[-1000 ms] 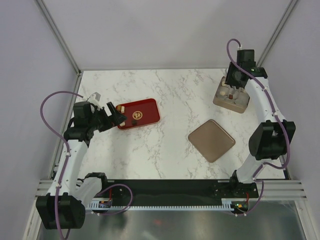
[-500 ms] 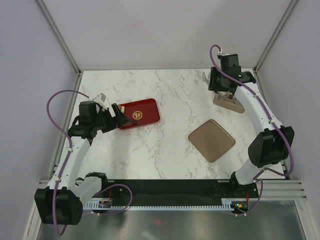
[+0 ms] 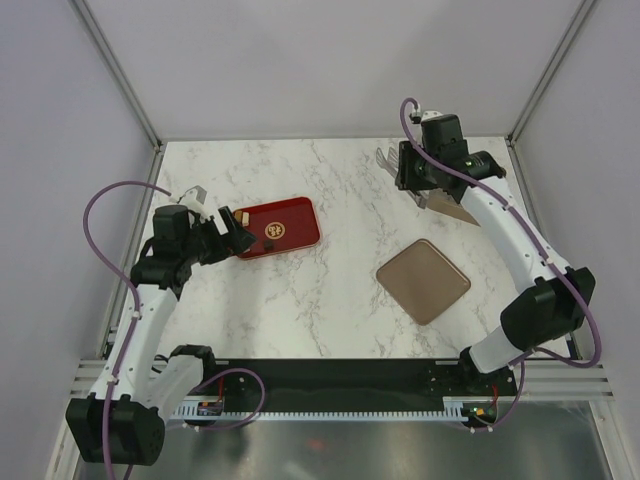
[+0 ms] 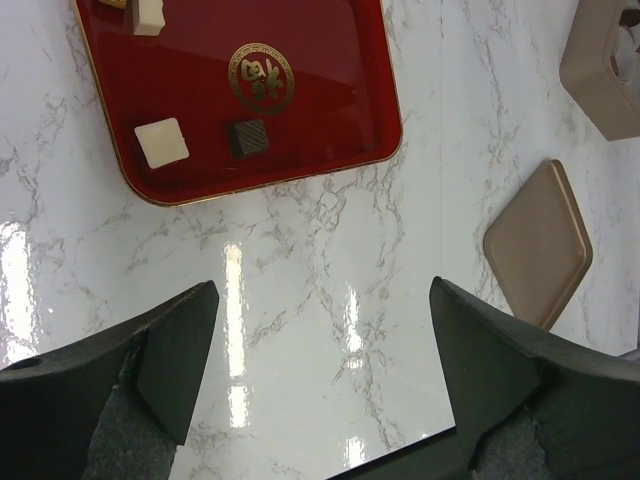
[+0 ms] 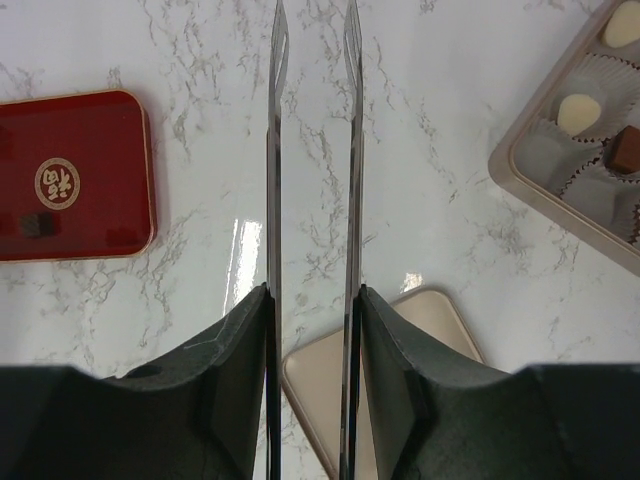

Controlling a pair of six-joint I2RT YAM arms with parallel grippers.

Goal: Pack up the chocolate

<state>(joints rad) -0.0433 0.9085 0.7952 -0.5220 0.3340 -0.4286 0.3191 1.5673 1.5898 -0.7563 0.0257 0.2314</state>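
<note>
Although the white marble table [image 3: 340, 290] was shared by both arms, the glossy red rectangular tray [image 4: 330, 90] was found just ahead of the left gripper [image 4: 320, 335], whose jaws were spread wide and empty. The right gripper [image 5: 312, 60], its thin blades narrowly parted on nothing, was held well apart from the tray, near the beige paper-cupped box [image 5: 540, 190]. The cream-white and dark brown chocolate pieces [image 4: 247, 138] on the tray were judged nearer the left arm.

White arms [image 3: 140, 312], black joints [image 3: 545, 305], purple cables [image 3: 87, 212]
</note>
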